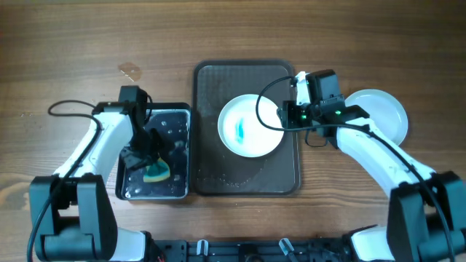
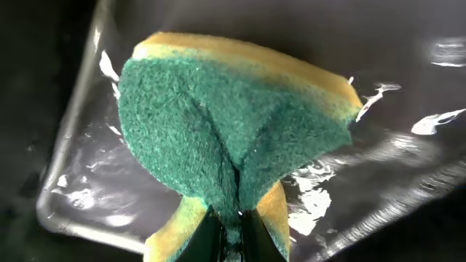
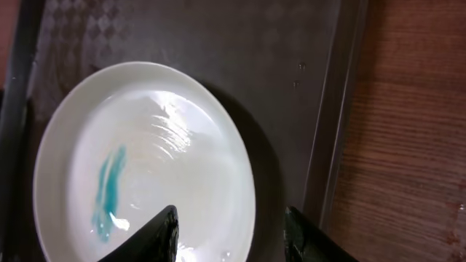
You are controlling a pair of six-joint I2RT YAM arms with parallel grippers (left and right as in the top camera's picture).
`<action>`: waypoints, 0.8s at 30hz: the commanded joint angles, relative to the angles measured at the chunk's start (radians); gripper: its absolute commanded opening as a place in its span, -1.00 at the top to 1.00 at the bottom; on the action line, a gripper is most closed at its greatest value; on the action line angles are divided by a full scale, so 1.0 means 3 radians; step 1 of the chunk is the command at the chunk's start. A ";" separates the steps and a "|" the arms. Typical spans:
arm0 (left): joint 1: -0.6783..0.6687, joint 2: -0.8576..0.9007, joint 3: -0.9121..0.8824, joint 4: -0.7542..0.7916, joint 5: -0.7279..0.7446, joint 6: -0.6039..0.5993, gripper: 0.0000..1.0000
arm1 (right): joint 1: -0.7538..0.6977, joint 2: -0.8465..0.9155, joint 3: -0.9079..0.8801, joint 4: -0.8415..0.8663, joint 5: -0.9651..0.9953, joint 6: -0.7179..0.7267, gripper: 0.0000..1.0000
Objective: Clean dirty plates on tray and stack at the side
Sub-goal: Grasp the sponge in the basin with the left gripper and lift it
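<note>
1. The plate (image 1: pixel 251 125) lies on the tray (image 1: pixel 218 175), just toward 12 o'clock of its middle. A blue smear (image 3: pixel 109 189) sits on its 9 o'clock half. A clean plate (image 1: pixel 378 113) waits on the table (image 1: pixel 73 44) at 3 o'clock of the tray.
2. My left gripper (image 2: pixel 233 236) is clamped on the sponge (image 2: pixel 233 131) over the pan (image 1: pixel 175 124), at 9 o'clock of the tray. The pinch gathers the sponge across its middle, and the sponge folds around it. Pressed hard into a scrub, it could twist out of my hold.
3. The sponge looks soaked. Carried across to the plate, it may drip on the table between pan and tray.
4. My right gripper (image 3: pixel 233 225) has its fingers apart at the plate's 3 o'clock rim, one over the plate and one over the tray. I cannot tell whether either touches.
5. The plate looks wet and glossy. If I close too shallow on the rim, it could squirt free — or tip up and clatter.
6. If I scrub without a firm hold, the plate would slide toward the tray's wall, and the smear would stay.
7. Both my arms would meet over one small plate, so a careless path means a knock.
8. Set down off-centre on the clean plate, a slippery plate might skid off.
</note>
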 commanded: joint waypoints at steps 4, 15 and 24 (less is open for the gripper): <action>0.0000 -0.0304 0.0720 -0.0317 0.0116 0.0252 0.92 | -0.0003 0.0435 0.0019 0.0211 0.0094 -0.0061 0.03; -0.0078 -0.0467 0.0849 -0.0318 0.0366 0.0463 0.92 | 0.0004 0.0651 0.0019 -0.0038 -0.0252 0.0401 0.91; -0.0797 -0.0365 0.0847 0.0493 0.0678 0.0256 0.92 | 0.0268 0.0567 0.0019 -0.0563 -0.0165 0.0206 0.91</action>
